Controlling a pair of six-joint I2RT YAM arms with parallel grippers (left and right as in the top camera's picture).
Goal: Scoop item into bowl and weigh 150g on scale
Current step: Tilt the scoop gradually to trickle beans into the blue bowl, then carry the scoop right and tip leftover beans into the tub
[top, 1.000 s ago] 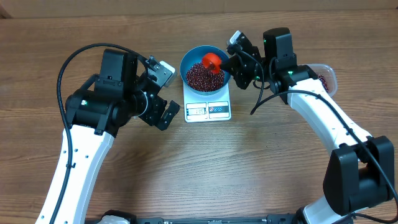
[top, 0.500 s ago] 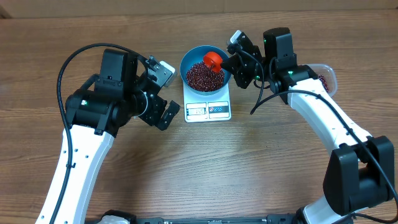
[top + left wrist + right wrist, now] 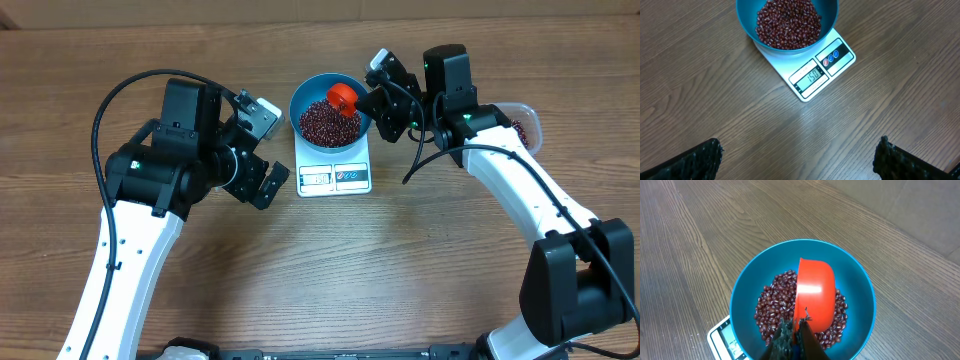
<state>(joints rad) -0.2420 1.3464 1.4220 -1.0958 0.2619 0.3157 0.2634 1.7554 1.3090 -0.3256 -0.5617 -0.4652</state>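
The blue bowl stands on the white scale at the middle back of the table, and the red-brown beans fill its bottom. The scale shows 150 on its display in the left wrist view. My right gripper is shut on the handle of a red scoop, which hangs tilted over the beans inside the bowl. The scoop shows its smooth outer side. My left gripper stands open over bare table just left of the scale, holding nothing.
A clear plastic tub with more beans sits at the back right, behind the right arm. The left arm's cable loops above the table on the left side. Bare wood lies in front of the scale.
The red scoop has hardly moved over the bowl. The left arm has not moved.
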